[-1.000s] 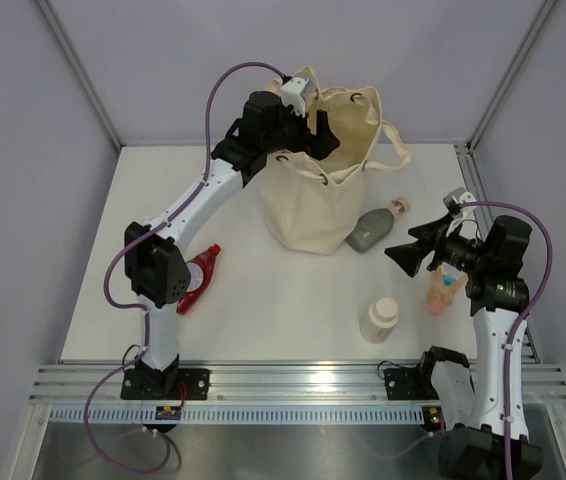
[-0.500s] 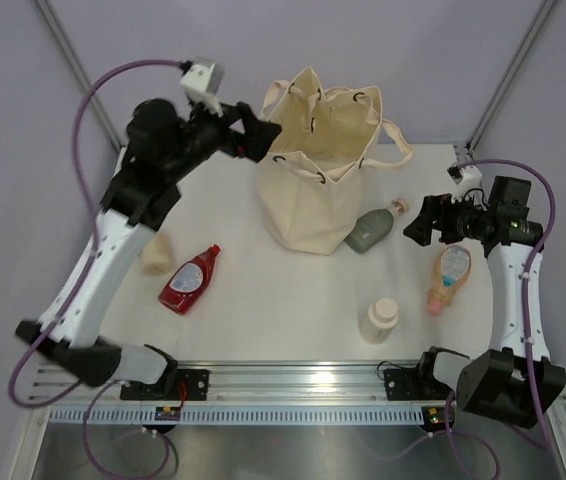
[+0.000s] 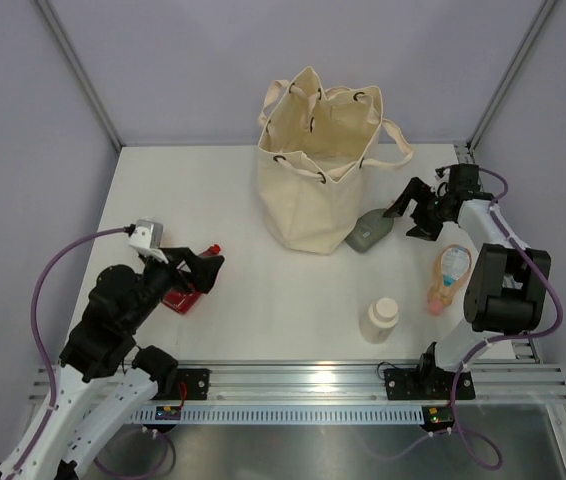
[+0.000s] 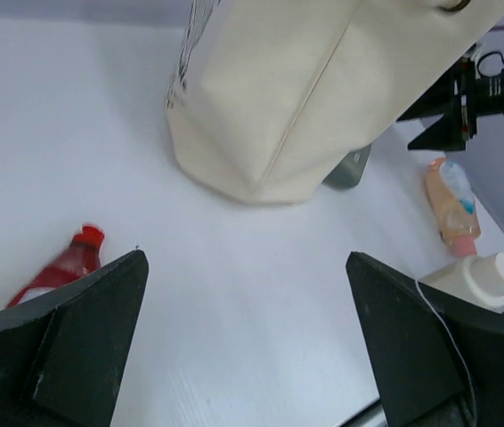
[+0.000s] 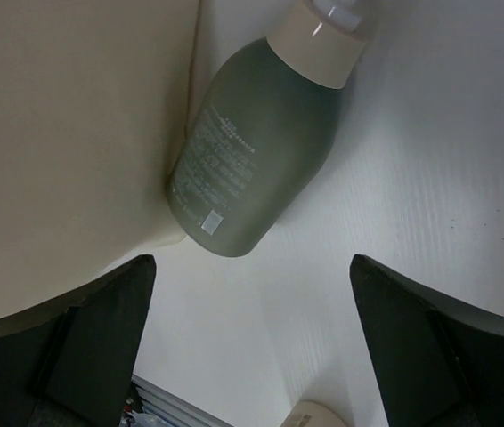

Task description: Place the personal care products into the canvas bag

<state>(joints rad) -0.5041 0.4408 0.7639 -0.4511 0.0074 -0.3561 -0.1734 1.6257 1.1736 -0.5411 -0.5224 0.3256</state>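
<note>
Pale lilac walls (image 3: 163, 60) box in a white worktop (image 3: 263, 310). The bag (image 3: 313, 190) stands upright at the back with its mouth open. I can see four products outside it. A green bottle (image 3: 369, 230) lies on its side against the bag's right foot. A pink tube (image 3: 450, 275) and a cream bottle (image 3: 379, 318) sit further forward on the right, and a red bottle (image 3: 178, 297) is on the left.

The right jaws are spread wide and empty, hanging just above the green bottle. In the wrist view the bottle sits ahead of them, not yet between them. The left jaws are equally wide and hold nothing, high over the worktop just beside the red bottle.

I read the step in hand as picking up the green bottle. Its lower flank touches the cloth, and from here I can't tell whether the base is tucked under a fold or merely resting against it. So I'd go for the shoulder near the cap (image 5: 328, 36), which points away from the bag and has bare worktop on both sides. I'd square the wrist across the bottle's width, come down until the jaws bracket it, then close slowly. Closing lower down risks pinching canvas with it and tugging the bag over. Once lifted, the bottle needs to clear the bag's top before I let go.
</note>
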